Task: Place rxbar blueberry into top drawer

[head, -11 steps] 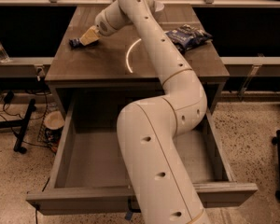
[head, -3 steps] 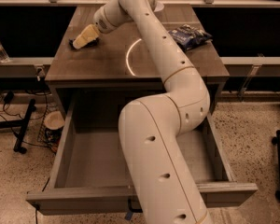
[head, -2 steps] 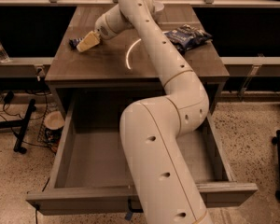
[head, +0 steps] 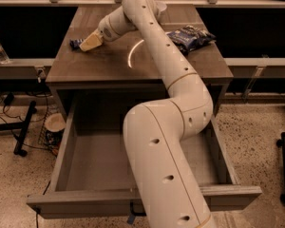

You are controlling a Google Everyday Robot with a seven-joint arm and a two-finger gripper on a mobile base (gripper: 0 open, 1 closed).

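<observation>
On the table's [head: 109,68] far left, the pincer [head: 91,42] covers the rxbar blueberry [head: 75,43]; whether it grips, I cannot tell. A shallow pinch could drop the bar short of the top drawer [head: 64,148].

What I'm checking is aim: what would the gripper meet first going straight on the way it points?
Probably the rxbar blueberry: the gripper, low over the far left part of the table, points down-left at it. Depth is unclear; they may already touch.
</observation>
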